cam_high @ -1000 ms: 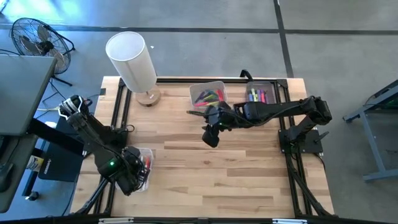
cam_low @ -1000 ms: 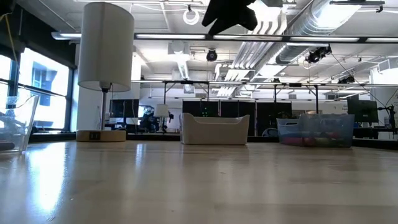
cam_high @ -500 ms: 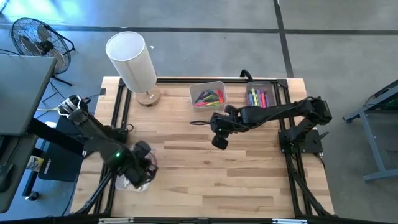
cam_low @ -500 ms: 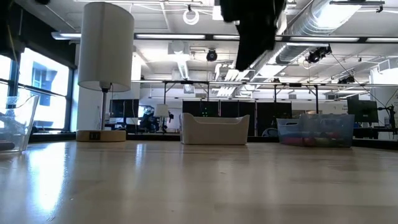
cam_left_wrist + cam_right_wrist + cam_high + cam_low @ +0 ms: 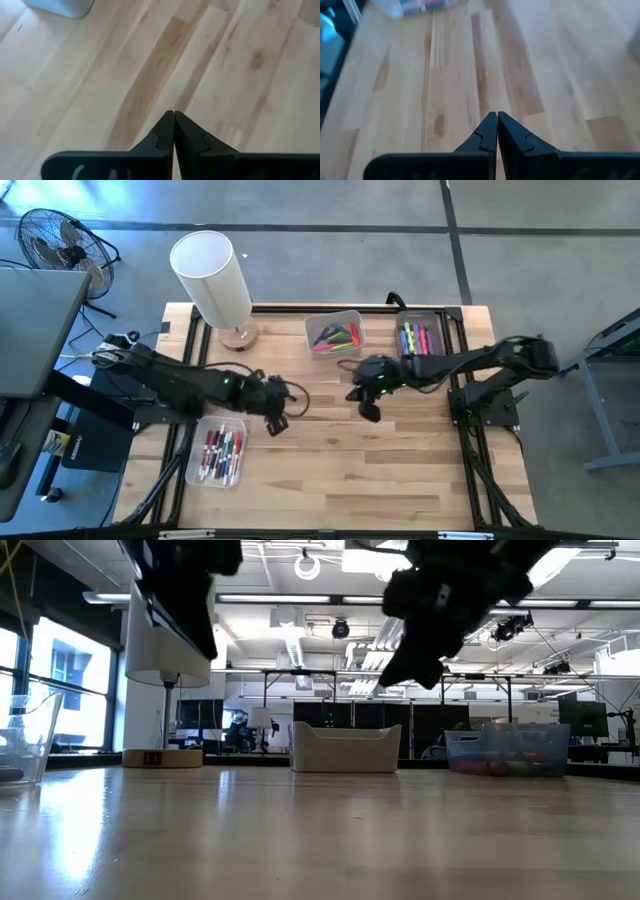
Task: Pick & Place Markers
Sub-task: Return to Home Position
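Our left gripper [image 5: 173, 119] is pinched tight. Its two dark fingers press together, and it has nothing in it. From above we see it hanging over the table [image 5: 330, 470], left of the middle and just past the front bin [image 5: 212, 483].

Our right gripper [image 5: 497, 121] is pinched tight too, and it also has nothing in it. It hangs over the wood a little right of the middle. It is on the near side of the white bin [image 5: 312, 330] and the clear bin [image 5: 440, 325].

We think the job is done, or almost done. Every one of the markers [image 5: 220, 452] we can see is in a bin. We see none lying loose on the wood, and none in a gripper. It looks to us like the only thing left is for both arms to go to their resting places.

Now we count:
- There are two arms and two grippers.
- There are three bins. One is at the front left, and two are at the back, side by side.
- The front bin has mostly red, dark and white markers.
- The white bin has pink, green, yellow and orange ones.
- The clear bin has purple, green, yellow and pink ones.
- Each bin has a small bunch, but they are too tiny for us to count one by one.
- There is one lamp [image 5: 210, 275] at the back left of the table.
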You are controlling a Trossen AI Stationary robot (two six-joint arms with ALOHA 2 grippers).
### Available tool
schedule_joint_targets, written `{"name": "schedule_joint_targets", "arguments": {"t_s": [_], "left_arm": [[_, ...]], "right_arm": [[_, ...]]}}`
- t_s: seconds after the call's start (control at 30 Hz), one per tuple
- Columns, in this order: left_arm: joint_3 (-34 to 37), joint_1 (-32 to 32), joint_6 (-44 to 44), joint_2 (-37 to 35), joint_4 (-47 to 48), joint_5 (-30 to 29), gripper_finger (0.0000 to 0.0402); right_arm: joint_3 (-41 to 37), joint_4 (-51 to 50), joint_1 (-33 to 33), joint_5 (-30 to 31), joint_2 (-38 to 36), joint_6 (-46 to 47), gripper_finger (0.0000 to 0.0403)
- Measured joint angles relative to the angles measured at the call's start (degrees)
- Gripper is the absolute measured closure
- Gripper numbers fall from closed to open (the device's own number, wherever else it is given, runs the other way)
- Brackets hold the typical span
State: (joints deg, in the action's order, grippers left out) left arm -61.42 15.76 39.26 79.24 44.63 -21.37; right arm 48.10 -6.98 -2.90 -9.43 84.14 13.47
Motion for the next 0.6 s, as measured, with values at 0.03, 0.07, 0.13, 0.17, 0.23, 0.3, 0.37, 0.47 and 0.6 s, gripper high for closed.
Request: {"name": "schedule_joint_targets", "arguments": {"t_s": [0.03,0.07,0.13,0.17,0.23,0.3,0.37,0.47,0.6], "left_arm": [[1.2,-1.2,-1.5,0.0,-2.1,0.6,0.0399],[2.3,-2.3,-2.7,-0.1,-3.6,1.5,0.04],[4.4,-4.3,-4.4,-1.2,-5.3,2.5,0.04],[5.3,-5.3,-5.3,-1.7,-6.2,2.9,0.04],[6.7,-7.4,-6.9,-2.5,-8.4,4.3,0.0401],[7.7,-9.7,-8.0,-3.7,-8.3,5.2,0.0401],[7.8,-11.9,-8.1,-4.8,-9.2,5.4,0.0401],[8.4,-15.0,-9.2,-6.2,-8.0,5.5,0.0401],[8.3,-18.6,-10.8,-6.9,-8.5,6.1,0.0401]], "right_arm": [[-2.7,3.5,-0.9,-0.7,-2.1,0.0,0.04],[-5.5,6.2,-1.7,-0.9,-4.4,0.1,0.0402],[-10.5,9.3,-3.6,-1.1,-9.6,0.4,0.0401],[-12.4,9.9,-4.4,-1.0,-12.5,-0.2,0.0402],[-16.1,9.6,-5.7,-0.9,-18.6,-1.8,0.0402],[-19.4,9.5,-6.3,-0.7,-24.6,-1.4,0.0402],[-22.6,9.2,-6.4,-0.1,-30.9,1.0,0.0402],[-26.5,9.5,-4.0,2.3,-39.7,4.3,0.0403],[-30.7,9.3,1.3,9.6,-48.9,4.5,0.0403]]}}
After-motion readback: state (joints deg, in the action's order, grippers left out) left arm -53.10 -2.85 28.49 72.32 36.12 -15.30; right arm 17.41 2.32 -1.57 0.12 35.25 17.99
